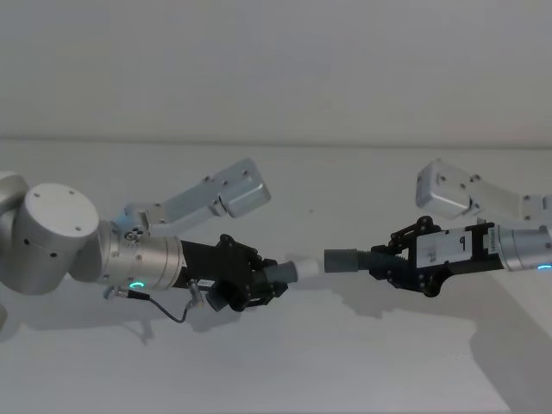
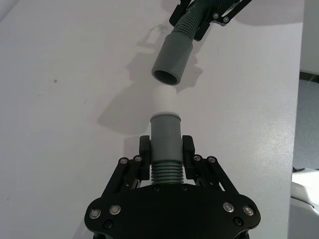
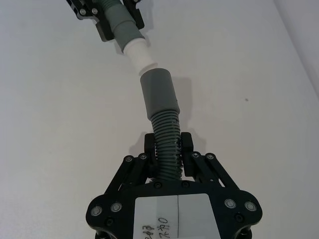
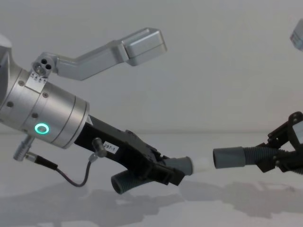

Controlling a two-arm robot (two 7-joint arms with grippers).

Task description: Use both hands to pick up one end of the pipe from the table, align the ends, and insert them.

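Observation:
My left gripper (image 1: 266,281) is shut on the short dark grey tube (image 2: 165,135), whose whitish tip (image 1: 306,267) points right. Facing it, my right gripper (image 1: 385,261) is shut on the ribbed hose (image 3: 167,142) just behind its smooth grey cuff (image 1: 345,259). Both pieces of the pipe hang above the white table (image 1: 285,362). The tip (image 2: 164,99) sits just short of the cuff's open mouth (image 2: 172,55), outside it and roughly in line. The chest view shows the tube (image 4: 182,165) and cuff (image 4: 228,157) nearly meeting end to end.
Shadows of both arms fall on the bare white table (image 4: 213,198) below the pipe. A loose black cable (image 1: 168,312) hangs under the left wrist. Each arm's grey wrist camera bracket reaches forward above its gripper.

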